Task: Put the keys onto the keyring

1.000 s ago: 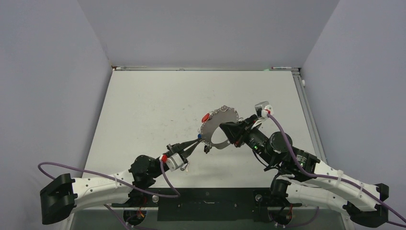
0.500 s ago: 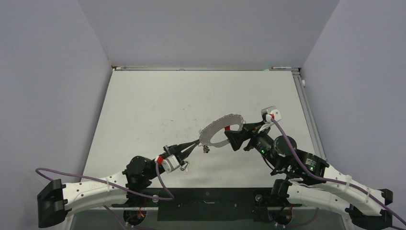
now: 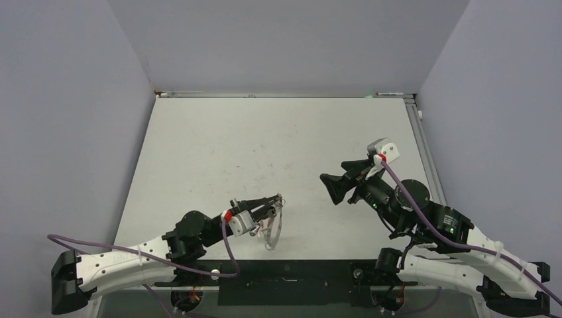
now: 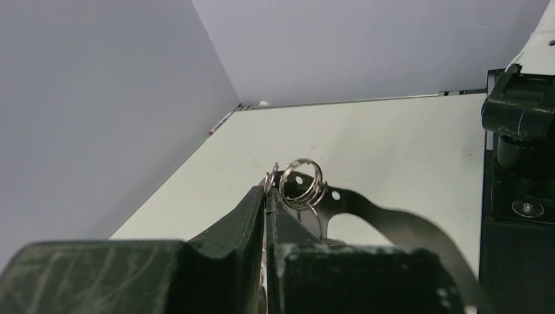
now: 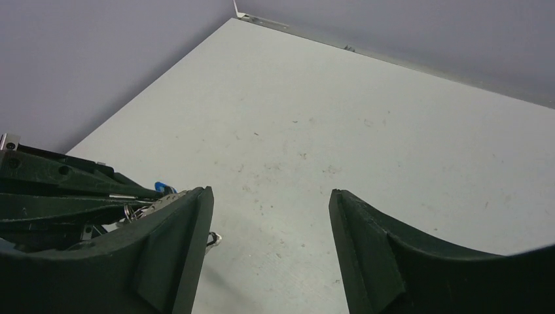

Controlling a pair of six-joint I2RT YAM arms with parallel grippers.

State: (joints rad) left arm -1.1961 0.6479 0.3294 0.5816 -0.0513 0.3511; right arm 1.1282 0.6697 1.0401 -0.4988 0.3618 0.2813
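Observation:
My left gripper (image 3: 277, 198) is shut on the rim of the keyring (image 3: 276, 224). The ring is a thin silvery hoop that hangs edge-on below the fingertips, near the table's front. In the left wrist view the jaws (image 4: 266, 190) pinch a thin wire loop beside coiled split rings (image 4: 302, 182), and the keyring band (image 4: 393, 219) curves away to the right. My right gripper (image 3: 338, 176) stands open and empty, well to the right of the ring. In the right wrist view a blue tag (image 5: 160, 188) shows, and a tiny dark loop with a silvery bit (image 5: 211, 239), probably the keys, peeks past my left finger (image 5: 177, 242).
The white table (image 3: 265, 139) is walled by grey panels on three sides. A metal rail (image 3: 419, 139) runs along its right edge. The left arm's fingers (image 5: 59, 186) reach into the right wrist view at the left.
My right gripper opened, let go of the keyring and drew back to the right. The ring dropped from nearly level to hanging from my left gripper, which pulled slightly nearer.

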